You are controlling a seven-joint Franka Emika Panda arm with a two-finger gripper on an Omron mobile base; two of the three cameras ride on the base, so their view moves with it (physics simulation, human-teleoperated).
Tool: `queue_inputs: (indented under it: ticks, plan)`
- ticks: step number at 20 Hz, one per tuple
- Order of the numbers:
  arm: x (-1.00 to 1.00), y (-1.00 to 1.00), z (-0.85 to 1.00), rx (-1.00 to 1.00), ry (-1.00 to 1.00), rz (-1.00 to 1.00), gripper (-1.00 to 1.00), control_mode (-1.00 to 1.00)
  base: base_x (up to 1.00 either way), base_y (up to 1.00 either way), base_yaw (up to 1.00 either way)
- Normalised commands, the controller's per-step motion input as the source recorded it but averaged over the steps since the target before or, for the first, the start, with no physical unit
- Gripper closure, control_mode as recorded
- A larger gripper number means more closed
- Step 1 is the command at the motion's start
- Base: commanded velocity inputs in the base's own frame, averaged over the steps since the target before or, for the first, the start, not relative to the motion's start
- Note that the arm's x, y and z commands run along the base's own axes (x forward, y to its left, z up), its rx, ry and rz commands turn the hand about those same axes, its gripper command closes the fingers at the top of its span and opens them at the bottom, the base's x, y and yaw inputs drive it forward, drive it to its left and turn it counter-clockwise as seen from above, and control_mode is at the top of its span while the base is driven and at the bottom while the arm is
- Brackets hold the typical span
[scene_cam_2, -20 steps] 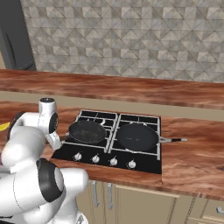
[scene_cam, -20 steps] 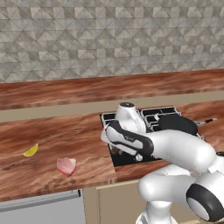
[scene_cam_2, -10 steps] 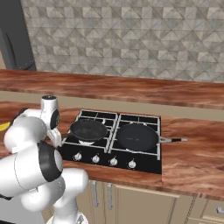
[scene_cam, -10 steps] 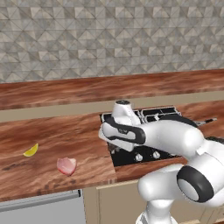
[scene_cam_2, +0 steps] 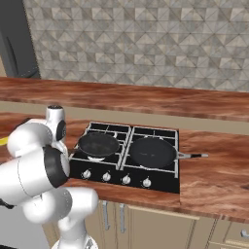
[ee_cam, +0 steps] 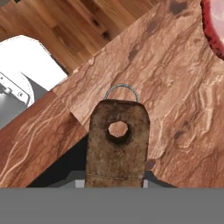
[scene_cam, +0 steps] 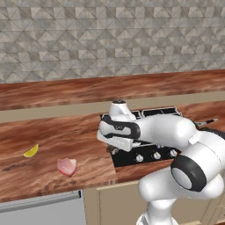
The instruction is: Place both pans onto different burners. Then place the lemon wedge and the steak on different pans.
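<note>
2 round black frying pans sit on the black cooktop: the left pan between the left burners, the right pan on the front-right one, its thin handle pointing right. In the hand view a flat brown handle end with a hole rises right in front of the gripper; I cannot tell whether the jaws are closed on it or apart.

If they do clamp it, any sideways pull could drag that pan along. I count 1 yellow lemon wedge and 1 pinkish-red steak, both on the brown wooden counter left of the cooktop, apart from each other. A low sweep toward them could knock the steak.
</note>
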Motion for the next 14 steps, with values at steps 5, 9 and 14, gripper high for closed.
queue_inputs:
  ticks: [5,9,14]
  plan:
    - [0.00,0.00,-0.04,0.00,0.15,0.00,1.00,-1.00,0.00,0.00,0.00]
    - [0.00,0.00,-0.01,0.00,0.16,0.00,1.00,-1.00,0.00,0.00,0.00]
    - [0.00,0.00,-0.12,0.00,0.12,0.00,1.00,-1.00,0.00,0.00,0.00]
